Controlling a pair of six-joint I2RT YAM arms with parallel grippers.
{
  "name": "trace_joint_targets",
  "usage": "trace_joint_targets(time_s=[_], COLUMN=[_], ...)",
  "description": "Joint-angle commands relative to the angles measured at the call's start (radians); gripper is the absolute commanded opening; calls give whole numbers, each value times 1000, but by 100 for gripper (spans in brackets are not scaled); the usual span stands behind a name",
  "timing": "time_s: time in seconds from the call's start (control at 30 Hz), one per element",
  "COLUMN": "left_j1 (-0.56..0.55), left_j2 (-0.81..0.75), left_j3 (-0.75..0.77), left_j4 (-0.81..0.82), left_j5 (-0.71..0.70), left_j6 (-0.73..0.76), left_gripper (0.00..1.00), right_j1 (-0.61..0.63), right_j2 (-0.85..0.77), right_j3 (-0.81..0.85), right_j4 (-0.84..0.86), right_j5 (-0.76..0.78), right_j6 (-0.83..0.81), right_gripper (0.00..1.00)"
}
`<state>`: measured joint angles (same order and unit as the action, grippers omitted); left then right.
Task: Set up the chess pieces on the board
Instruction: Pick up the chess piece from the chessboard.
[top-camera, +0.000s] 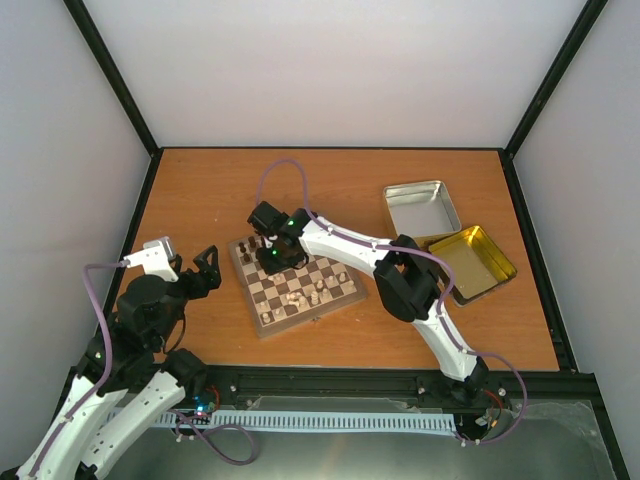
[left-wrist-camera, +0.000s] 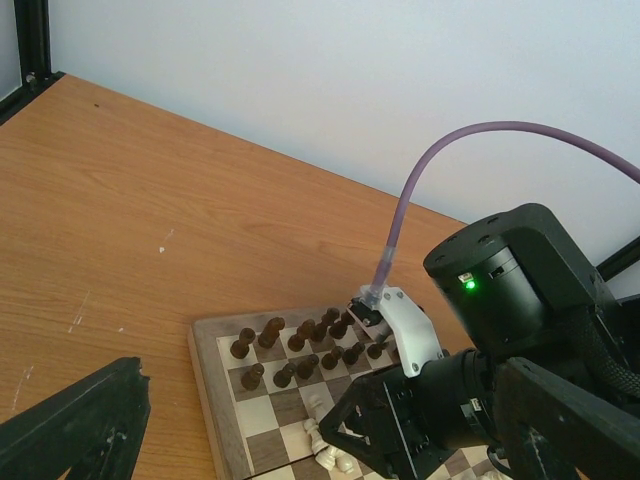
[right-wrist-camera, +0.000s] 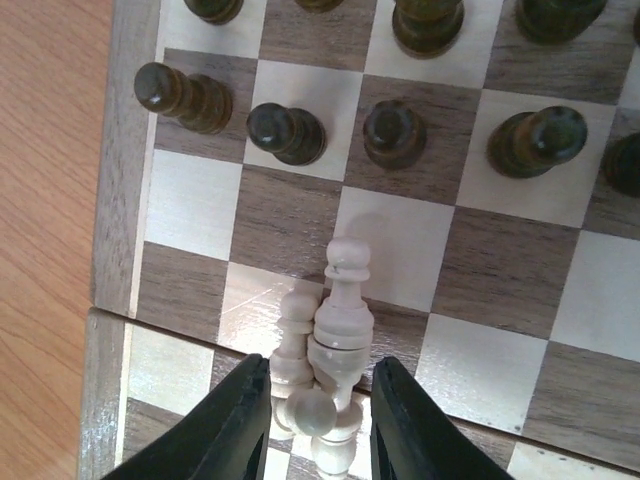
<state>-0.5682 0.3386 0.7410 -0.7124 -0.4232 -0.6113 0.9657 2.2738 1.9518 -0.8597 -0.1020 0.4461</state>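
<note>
The board (top-camera: 315, 317) lies at the table's middle. Dark chessmen (top-camera: 248, 248) stand in rows at its far left end. My right gripper (top-camera: 272, 262) hangs low over the squares beside them. In the right wrist view its black fingers (right-wrist-camera: 235, 430) flank a tight cluster of cream chess pieces (right-wrist-camera: 345, 310), one upright and others lying against it, and the right gripper (right-wrist-camera: 319, 365) is part open around that cluster. More cream chess pieces (top-camera: 300, 297) lie scattered mid-board. My left gripper (top-camera: 205, 268) stands open and empty left of the board, off its edge.
An open silver tin (top-camera: 420, 208) and a gold tin half (top-camera: 472, 262) sit at the right rear. The right arm's wrist (left-wrist-camera: 500, 290) fills the right of the left wrist view, above the dark chessmen (left-wrist-camera: 300, 345) and the board rim (left-wrist-camera: 205, 400).
</note>
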Motion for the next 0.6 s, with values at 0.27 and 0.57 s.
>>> trace_joint_targets(time_s=[0.27, 0.57], left_j1=[4, 4], left_j2=[5, 3], left_j3=[12, 13], left_j4=[-13, -13], left_j5=[-19, -21], left_j6=[-5, -6], left_gripper=[95, 95], right_j1=[4, 5], right_j2=[28, 25], right_j3=[31, 26], right_j4=[1, 2], right_j5=[-65, -60], right_j6=[9, 8], right_gripper=[30, 22])
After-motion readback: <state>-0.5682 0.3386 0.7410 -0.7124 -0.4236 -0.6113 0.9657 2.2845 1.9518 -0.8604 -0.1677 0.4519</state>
